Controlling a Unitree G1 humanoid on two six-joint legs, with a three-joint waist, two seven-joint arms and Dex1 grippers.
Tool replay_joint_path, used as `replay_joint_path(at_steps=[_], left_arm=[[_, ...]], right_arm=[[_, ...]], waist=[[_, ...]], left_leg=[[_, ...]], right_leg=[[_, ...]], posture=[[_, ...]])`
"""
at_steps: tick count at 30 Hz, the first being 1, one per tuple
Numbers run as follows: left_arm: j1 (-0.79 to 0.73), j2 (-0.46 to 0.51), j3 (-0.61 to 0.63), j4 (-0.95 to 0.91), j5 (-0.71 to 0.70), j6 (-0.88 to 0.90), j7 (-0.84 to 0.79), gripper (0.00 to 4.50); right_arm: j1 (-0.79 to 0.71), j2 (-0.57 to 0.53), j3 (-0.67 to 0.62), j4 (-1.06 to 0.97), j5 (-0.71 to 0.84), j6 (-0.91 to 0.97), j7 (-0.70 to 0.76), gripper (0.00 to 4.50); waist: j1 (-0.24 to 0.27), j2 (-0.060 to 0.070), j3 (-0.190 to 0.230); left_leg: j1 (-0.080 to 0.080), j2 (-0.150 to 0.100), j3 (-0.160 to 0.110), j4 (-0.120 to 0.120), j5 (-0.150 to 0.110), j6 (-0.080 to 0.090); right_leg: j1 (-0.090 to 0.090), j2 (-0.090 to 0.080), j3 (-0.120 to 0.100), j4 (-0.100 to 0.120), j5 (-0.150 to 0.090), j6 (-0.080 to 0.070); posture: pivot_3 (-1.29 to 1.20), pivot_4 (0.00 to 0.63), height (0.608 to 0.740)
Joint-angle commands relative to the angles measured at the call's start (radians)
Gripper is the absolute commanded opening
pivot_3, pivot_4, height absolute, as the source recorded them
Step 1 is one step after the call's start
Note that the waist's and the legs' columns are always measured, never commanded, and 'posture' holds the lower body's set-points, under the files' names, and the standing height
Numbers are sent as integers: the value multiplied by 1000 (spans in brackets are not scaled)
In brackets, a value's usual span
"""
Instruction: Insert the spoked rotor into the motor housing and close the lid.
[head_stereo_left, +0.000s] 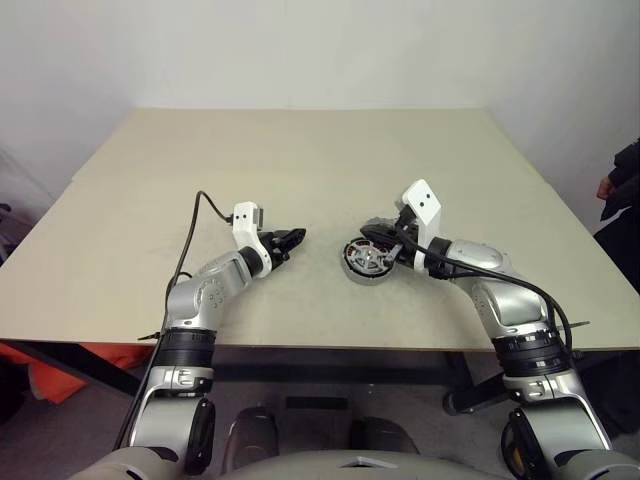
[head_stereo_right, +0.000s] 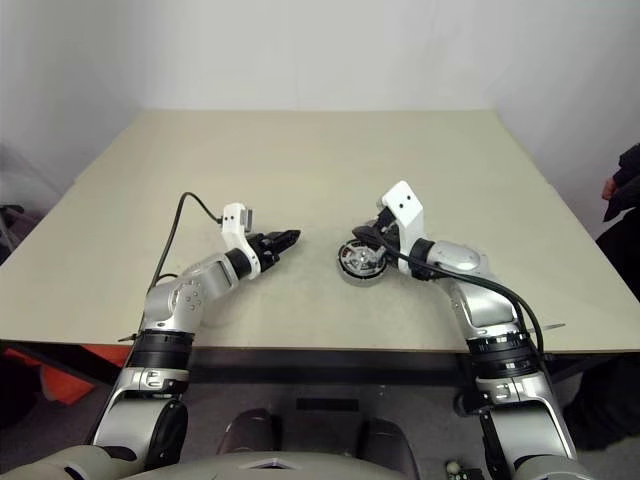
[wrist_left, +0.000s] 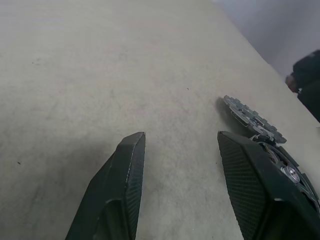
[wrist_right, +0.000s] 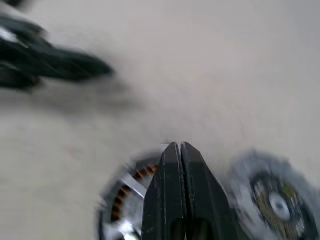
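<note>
Right wrist view: right gripper (wrist_right: 176, 146) has both black wedge fingers pressed flat together, holding nothing, tips hovering over the motor housing (wrist_right: 122, 200), a dark round ring with copper-orange windings visible inside. Beside it lies the lid (wrist_right: 270, 197), a dull grey disc, blurred, with a raised pale centre. Blurred black shape across the table is the left gripper (wrist_right: 60, 62).

Left wrist view: left gripper (wrist_left: 180, 137) stands about half open, empty, two black textured pads apart above bare table. The lid's notched, gear-like edge shows just past one finger.

Left eye view: housing sits mid-table, with the spoked rotor (head_stereo_left: 366, 257), shiny silver, resting in it, though how deep I cannot tell. Matte beige table (head_stereo_left: 300, 170), flat, faintly speckled. A person's dark sleeve (head_stereo_left: 625, 175) at the right edge.
</note>
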Motion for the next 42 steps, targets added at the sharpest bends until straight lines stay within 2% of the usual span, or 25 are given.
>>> replay_joint_path(at_steps=[1, 8, 18, 20, 25, 26, 28, 32, 42], left_arm=[[-12, 5, 5, -16, 3, -21, -5, 2433], [-10, 10, 11, -22, 3, -17, -3, 2433], [1, 2, 2, -32, 8, -18, 3, 2433], [-1, 0, 0, -28, 10, -21, 3, 2433], [-10, 0, -3, -9, 19, -34, -1, 2433], [-12, 1, -4, -3, 21, -38, -3, 2470], [-16, 3, -6, 6, 28, -47, -7, 2470], [-15, 2, -2, 11, 33, -63, -7, 2470], [19, -7, 7, -21, 38, -85, 18, 2470]], right_arm=[[32, -4, 16, -28, 11, 20, 10, 0], [36, 13, 44, 88, -47, 0, -43, 0], [8, -44, 2, -21, 5, -37, 29, 0], [1, -78, 7, -27, -6, -71, 63, 0], [-46, -286, 127, 30, -148, -258, 272, 0], [-63, -318, 147, 54, -176, -301, 303, 413], [-116, -359, 180, 118, -234, -397, 342, 927], [-238, -382, 244, 239, -332, -611, 409, 2270], [-439, -318, 370, 592, -473, -965, 515, 2270]], waist=[[1, 0, 0], [-2, 0, 0], [0, 0, 0], [0, 0, 0], [2, 0, 0], [2, 0, 0], [0, 0, 0], [-11, 0, 0], [-25, -1, 0]], left_leg=[[0, 0, 0, 0, 0, 0], [1, 0, 0, 0, 0, -1], [1, 0, 0, 0, 1, -1], [0, 0, 0, 0, 1, -1], [0, 0, 0, 1, 0, 0], [0, 0, 0, 1, 0, 0], [0, 0, 0, 1, 0, 0], [0, 0, 0, 2, 0, 0], [-6, 1, 0, 7, -2, 3]], right_leg=[[0, 0, 0, 0, 0, 1], [0, 0, 0, 0, 0, 1], [0, 0, 0, 0, 0, 1], [0, 0, 0, 0, 0, 1], [0, 0, 0, 0, 0, 1], [1, 0, 0, 0, 0, 1], [1, 0, 0, 0, 0, 1], [-1, 0, 0, 2, 0, 1], [-4, 0, -1, 3, 4, -7]], posture=[[0, 0, 740], [0, 0, 740], [0, 0, 740], [0, 0, 740], [0, 0, 740], [0, 0, 740], [0, 0, 740], [0, 0, 740], [0, 0, 740]])
